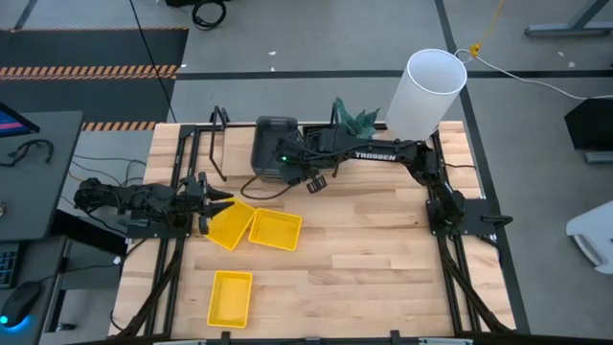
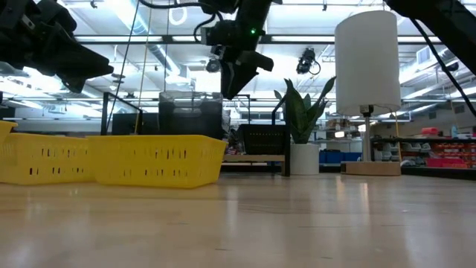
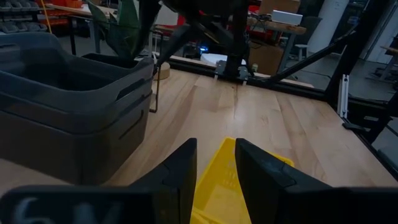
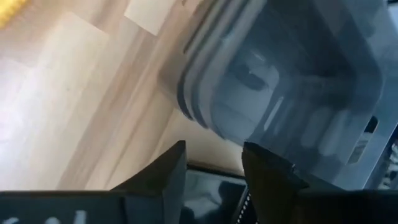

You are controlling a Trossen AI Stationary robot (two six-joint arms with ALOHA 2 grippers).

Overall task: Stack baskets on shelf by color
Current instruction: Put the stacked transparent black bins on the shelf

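Left end effector (image 1: 213,203) is raised at the bench's (image 1: 383,259) left side, fingers clamped on the wall of a yellow basket (image 1: 228,226), which is tipped against a second yellow basket (image 1: 276,229). A third yellow basket (image 1: 230,296) lies apart, nearer the front edge. Right end effector (image 1: 313,181) hangs just beside the stack of dark grey baskets (image 1: 275,144) on the shelf (image 1: 215,144) at the back, fingers apart, nothing between them. White cylinder (image 1: 425,92) stands back right.
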